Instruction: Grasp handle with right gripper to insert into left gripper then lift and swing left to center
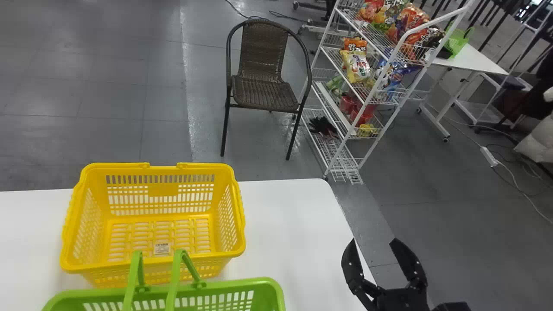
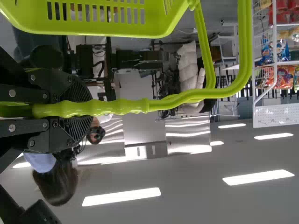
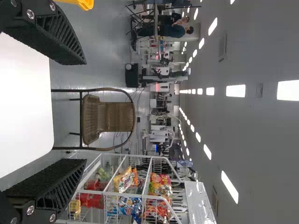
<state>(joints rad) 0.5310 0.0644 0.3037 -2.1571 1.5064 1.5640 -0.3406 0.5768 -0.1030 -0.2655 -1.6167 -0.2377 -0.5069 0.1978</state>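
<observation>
Green basket [image 1: 242,284], lower left; handle [image 2: 131,106] gripped lengthwise in left hand [image 2: 86,110] (centre lies rightward); right hand [image 1: 374,244], lower right, open.

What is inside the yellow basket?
A small white label lies on the floor of the yellow basket. Its near rim and the green handles cover the floor's nearest strip.

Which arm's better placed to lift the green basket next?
Left, I'd say: the left gripper is closed on the handle of the green basket; the right gripper hangs open and empty by the right edge of the table.
</observation>
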